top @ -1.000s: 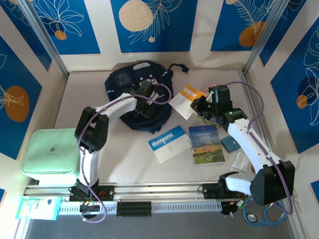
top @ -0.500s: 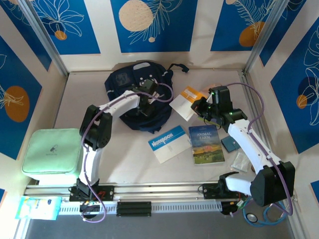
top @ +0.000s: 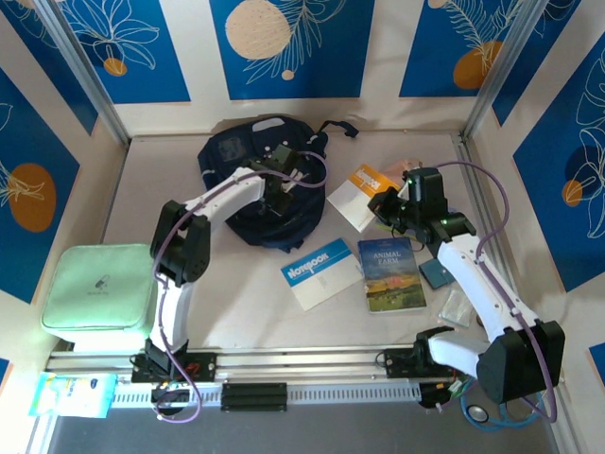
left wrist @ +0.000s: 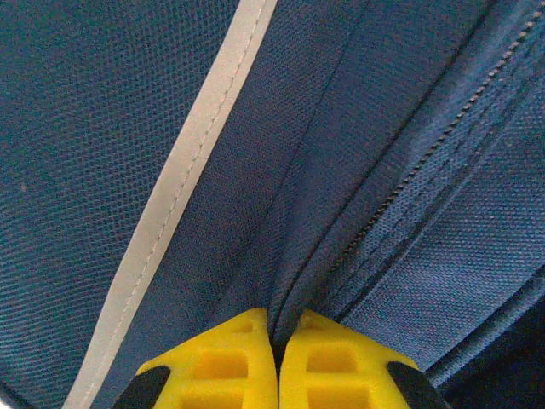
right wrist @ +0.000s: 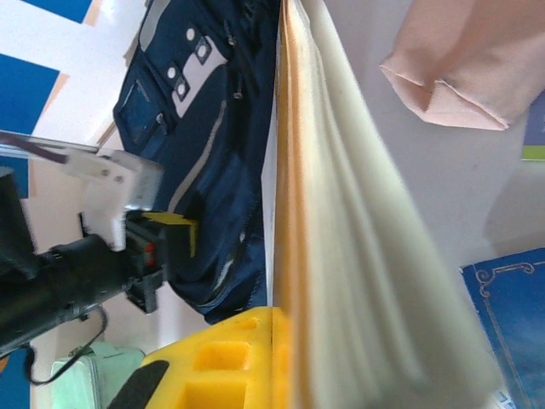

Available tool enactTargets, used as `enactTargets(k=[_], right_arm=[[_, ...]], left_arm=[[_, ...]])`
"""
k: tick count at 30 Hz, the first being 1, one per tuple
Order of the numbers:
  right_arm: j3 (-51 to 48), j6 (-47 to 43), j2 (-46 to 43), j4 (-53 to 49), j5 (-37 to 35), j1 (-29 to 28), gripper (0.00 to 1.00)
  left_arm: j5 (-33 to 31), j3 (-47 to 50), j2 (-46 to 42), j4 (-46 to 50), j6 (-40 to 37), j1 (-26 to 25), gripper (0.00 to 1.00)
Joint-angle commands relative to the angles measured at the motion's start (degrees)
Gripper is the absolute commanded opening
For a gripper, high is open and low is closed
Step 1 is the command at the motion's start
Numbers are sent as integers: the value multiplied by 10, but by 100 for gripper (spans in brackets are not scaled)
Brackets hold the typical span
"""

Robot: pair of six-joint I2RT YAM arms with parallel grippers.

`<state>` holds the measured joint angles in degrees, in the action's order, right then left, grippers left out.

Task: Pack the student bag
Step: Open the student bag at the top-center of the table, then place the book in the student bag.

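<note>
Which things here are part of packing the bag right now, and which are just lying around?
In use: student bag, pinched by left pincer; orange-and-white notebook, held by right pincer.
Lying about, possibly for packing later: blue notebook, Animal Farm book, mint-green case, pink pouch.

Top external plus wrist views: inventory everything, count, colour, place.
student bag: 1, dark navy, far centre
orange book: 1, orange and white, right of bag
notebook: 1, blue and white, table centre
Animal Farm book: 1, blue, right of notebook
pouch: 1, pink, beside orange book
case: 1, mint green, near left
flat item: 1, dark teal, right of Animal Farm book
packet: 1, clear, near right
left pincer: 1, yellow, shut on student bag fold
right pincer: 1, yellow, shut on orange book
</note>
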<state>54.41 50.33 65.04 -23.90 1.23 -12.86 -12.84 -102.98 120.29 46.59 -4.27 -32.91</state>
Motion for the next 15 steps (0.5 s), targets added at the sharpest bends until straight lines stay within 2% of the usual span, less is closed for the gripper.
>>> enactTargets(k=[1, 4, 8, 12, 15], right_arm=[[-13, -9, -24, -1, -4, 8, 0], [-18, -9, -28, 2, 10, 13, 0], [-30, 1, -19, 31, 64, 16, 0], [-49, 32, -25, 91, 124, 13, 0], [-60, 61, -13, 135, 139, -10, 0]], left_arm=[[18, -18, -79, 0, 32, 3, 0], [9, -5, -116, -27, 43, 3, 0], [-28, 6, -148, -67, 61, 4, 0], [2, 5, -173, -89, 76, 4, 0], [23, 2, -190, -98, 87, 3, 0]])
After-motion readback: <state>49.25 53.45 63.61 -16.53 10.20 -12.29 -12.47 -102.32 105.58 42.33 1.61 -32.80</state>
